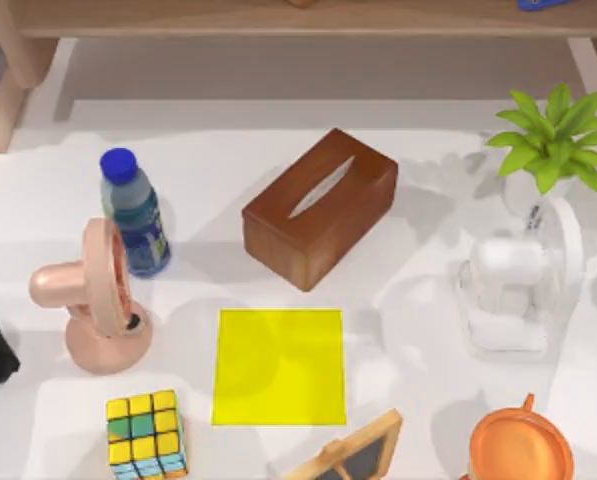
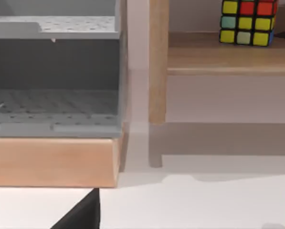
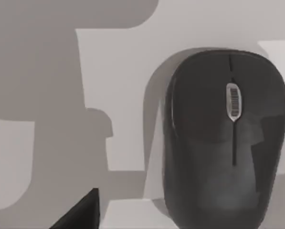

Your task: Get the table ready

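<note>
Status: looking barely begun, seeing table (image 1: pixel 428 180) spanning top view, crowded, yellow mat (image 1: pixel 278 365) bare at 6 o'clock of tissue box (image 1: pixel 320 205); failing to read jaw state on left gripper (image 2: pixel 82 214) or right gripper (image 3: pixel 82 214).

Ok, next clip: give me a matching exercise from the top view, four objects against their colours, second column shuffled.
Things:
1. tissue box
2. square mat
3. bottle cap
4. potted plant

Colours:
A. green
B. yellow
C. brown
D. blue

Pairs: 1-C, 2-B, 3-D, 4-A
</note>
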